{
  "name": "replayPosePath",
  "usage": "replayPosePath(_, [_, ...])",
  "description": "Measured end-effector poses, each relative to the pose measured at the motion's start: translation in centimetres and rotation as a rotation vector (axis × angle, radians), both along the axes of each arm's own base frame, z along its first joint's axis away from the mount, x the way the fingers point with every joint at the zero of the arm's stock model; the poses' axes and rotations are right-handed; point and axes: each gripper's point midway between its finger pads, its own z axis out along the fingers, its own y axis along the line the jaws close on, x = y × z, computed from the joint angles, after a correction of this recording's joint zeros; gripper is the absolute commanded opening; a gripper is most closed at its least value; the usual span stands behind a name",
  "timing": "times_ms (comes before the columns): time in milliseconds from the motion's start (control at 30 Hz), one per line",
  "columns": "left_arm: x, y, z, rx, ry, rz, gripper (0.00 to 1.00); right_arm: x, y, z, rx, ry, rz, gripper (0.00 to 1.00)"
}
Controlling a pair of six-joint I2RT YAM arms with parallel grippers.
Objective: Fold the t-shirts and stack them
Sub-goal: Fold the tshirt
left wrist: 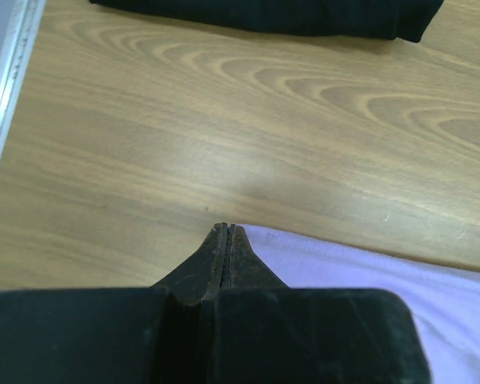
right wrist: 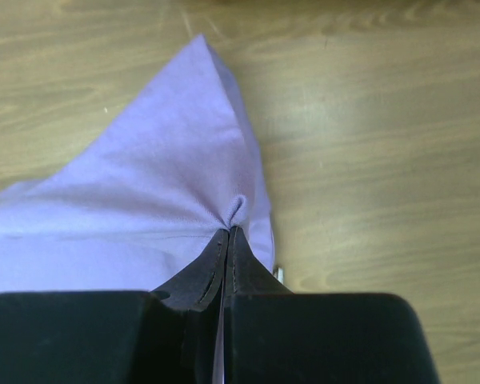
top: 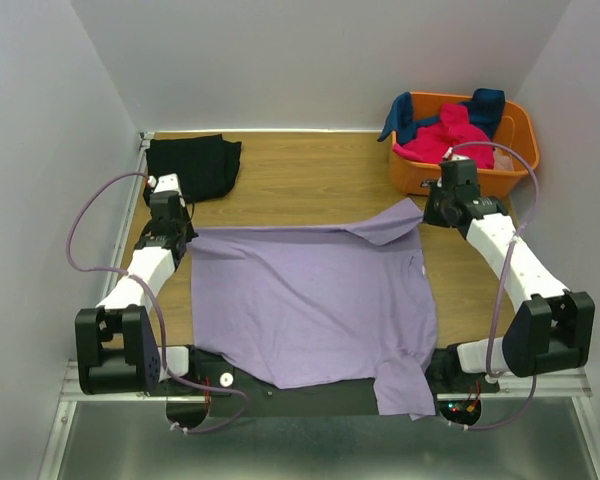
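Observation:
A large lavender t-shirt (top: 310, 300) lies spread flat across the middle of the table. Its far right corner is folded over. My right gripper (top: 427, 213) (right wrist: 228, 230) is shut on that corner, and a small pucker of lavender cloth (right wrist: 144, 184) bunches at its tips. My left gripper (top: 185, 237) (left wrist: 226, 229) is shut at the shirt's far left corner. There the lavender edge (left wrist: 368, 272) meets the fingertips, with no cloth showing between the jaws. A folded black t-shirt (top: 192, 163) (left wrist: 264, 12) sits at the back left.
An orange basket (top: 460, 180) at the back right holds a hot-pink shirt (top: 450, 135) and a dark teal one (top: 485, 105). One lavender sleeve (top: 405, 385) hangs over the near table edge. A metal rail (left wrist: 4, 96) runs along the left side.

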Motion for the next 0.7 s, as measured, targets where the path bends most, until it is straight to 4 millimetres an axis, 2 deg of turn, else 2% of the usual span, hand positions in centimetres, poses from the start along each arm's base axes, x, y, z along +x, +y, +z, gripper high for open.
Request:
replayPosePath(233, [-0.6, -0.4, 1.5, -0.005, -0.039, -0.001, 0.0, -2.6, -0.3, -0.4, 0.0, 0.059, -0.006, 0.0])
replayPosePath(700, [-2.1, -1.4, 2.7, -0.085, -0.055, 0.028, 0.0, -5.5, -0.6, -0.9, -0.011, 0.152, -0.006, 0.0])
